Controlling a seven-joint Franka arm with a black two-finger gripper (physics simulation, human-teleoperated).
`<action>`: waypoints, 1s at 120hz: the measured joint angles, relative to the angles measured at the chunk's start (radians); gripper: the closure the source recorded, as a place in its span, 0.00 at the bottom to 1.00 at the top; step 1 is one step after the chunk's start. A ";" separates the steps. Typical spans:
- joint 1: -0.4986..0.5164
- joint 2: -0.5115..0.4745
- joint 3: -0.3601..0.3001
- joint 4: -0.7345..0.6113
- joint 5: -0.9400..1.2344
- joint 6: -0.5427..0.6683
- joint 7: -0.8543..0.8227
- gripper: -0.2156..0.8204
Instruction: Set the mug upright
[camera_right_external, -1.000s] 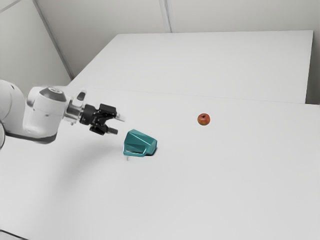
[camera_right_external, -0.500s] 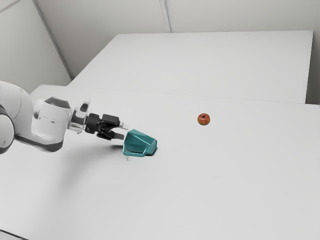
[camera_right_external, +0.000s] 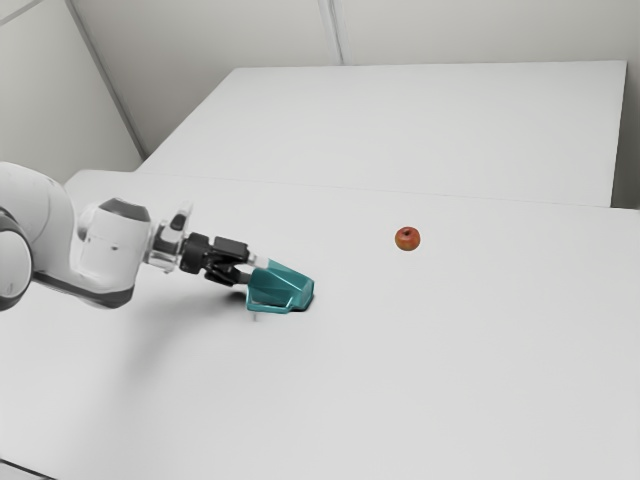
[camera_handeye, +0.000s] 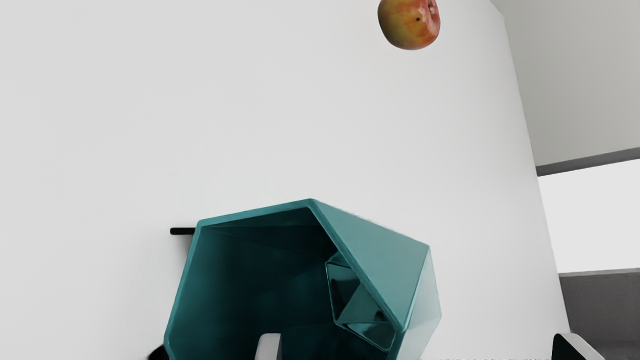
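A teal faceted mug (camera_right_external: 282, 288) lies on its side on the white table, its mouth facing my gripper (camera_right_external: 254, 270), which has its fingertips at the rim. In the wrist view the dark hollow of the mug (camera_handeye: 260, 270) faces the camera. The gripper (camera_handeye: 417, 347) is open there, its fingertips wide apart: one stands in front of the mouth, the other outside the mug beyond its side wall. Between them is the wall, with space left on the outer side.
A red apple (camera_right_external: 407, 239) rests on the white table (camera_right_external: 450, 350), beyond the mug toward the exterior view's right. Behind is a raised white surface (camera_right_external: 420, 120) against grey walls.
My gripper has moved toward the exterior view's right and slightly down, from short of the mug to its rim. The mug and the apple have stayed where they were.
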 joint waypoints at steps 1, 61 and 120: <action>-0.001 0.000 0.000 0.000 0.000 0.000 0.000 0.22; -0.039 0.004 -0.003 0.002 -0.003 -0.005 0.021 0.36; -0.044 -0.020 -0.004 0.008 -0.002 -0.002 0.035 0.91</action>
